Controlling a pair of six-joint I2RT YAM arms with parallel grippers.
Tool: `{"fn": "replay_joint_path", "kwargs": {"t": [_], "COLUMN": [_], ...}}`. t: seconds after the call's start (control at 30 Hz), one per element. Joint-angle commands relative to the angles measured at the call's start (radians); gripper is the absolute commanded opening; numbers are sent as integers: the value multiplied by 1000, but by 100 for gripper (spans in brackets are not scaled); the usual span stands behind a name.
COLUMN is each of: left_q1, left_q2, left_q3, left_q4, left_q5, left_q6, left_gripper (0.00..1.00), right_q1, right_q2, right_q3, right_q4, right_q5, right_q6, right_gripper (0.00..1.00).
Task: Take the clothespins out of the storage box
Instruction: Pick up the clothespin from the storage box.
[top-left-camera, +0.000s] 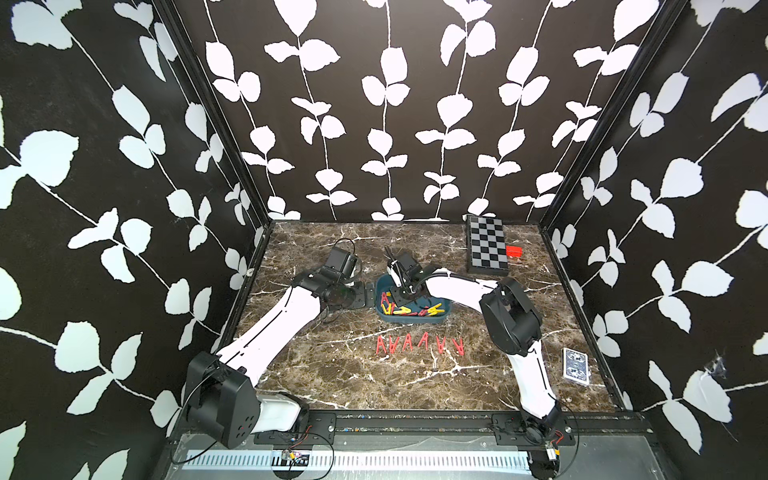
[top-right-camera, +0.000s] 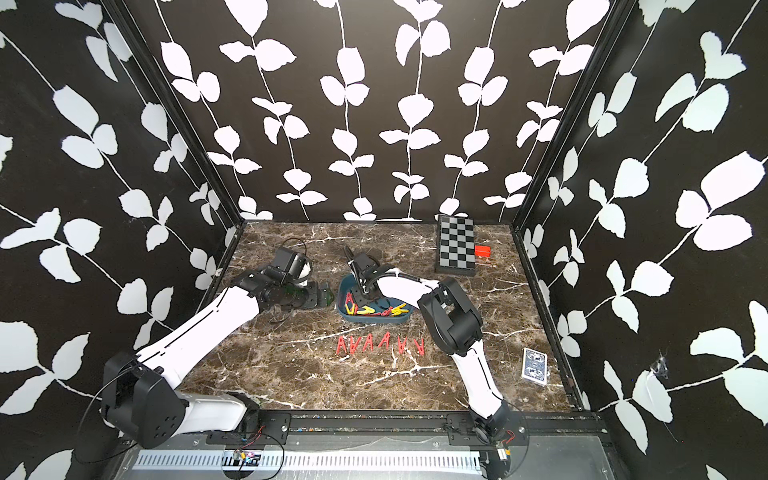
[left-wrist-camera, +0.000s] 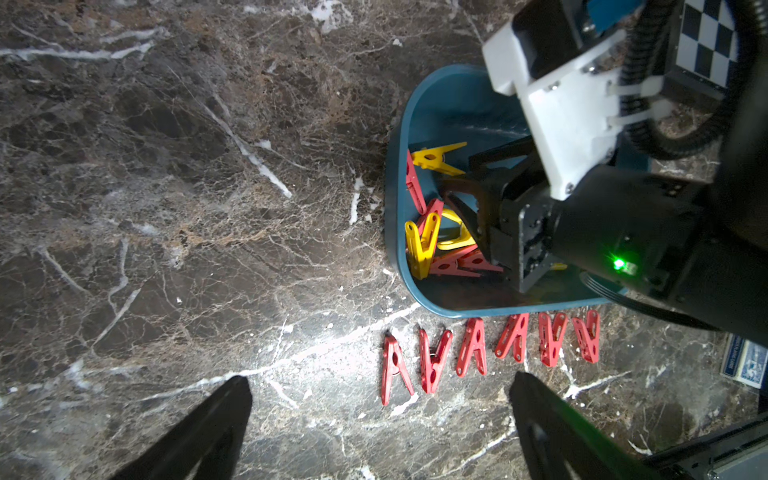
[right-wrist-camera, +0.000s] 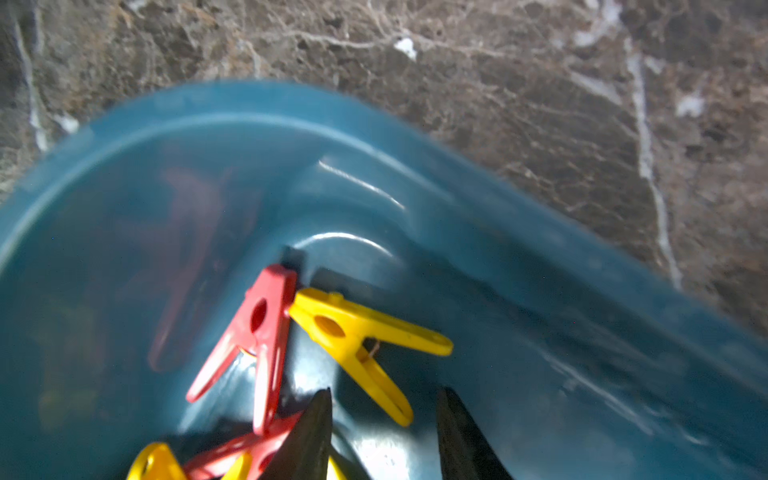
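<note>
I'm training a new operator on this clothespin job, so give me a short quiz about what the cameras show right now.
1. How many clothespins lie in a row on the table in front of the blue box?
2. True or false: every clothespin in that row is yellow.
3. Where is the right claw? A) inside the box B) above the row C) off the table

Key: 1) six 2) false, they are all red 3) A
</note>
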Motion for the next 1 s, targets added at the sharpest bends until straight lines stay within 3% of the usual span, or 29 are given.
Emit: {"fn": "replay_joint_path", "kwargs": {"t": [0.0,0.43,0.63,0.97], "left_q1": [7,6,7,6], "left_q2": [-36,-51,-57,-77], "left_q3": [9,-19,-36,-53], "left_q4": [28,31,56,103], "left_q5": [20,43,67,143], "left_q6": [2,0,0,53], "left_gripper": [99,99,99,99], "right_q1": [-1,-1,7,33], "right_q2": [23,-6,-70,-257], "right_q3": [31,0,-37,-199], "right_q4": [-15,-10,-16,11], "right_q5": [-14,-22,-15,23], "right_q6": [-18,-13,14,174], "right_gripper": [38,7,0,0]}}
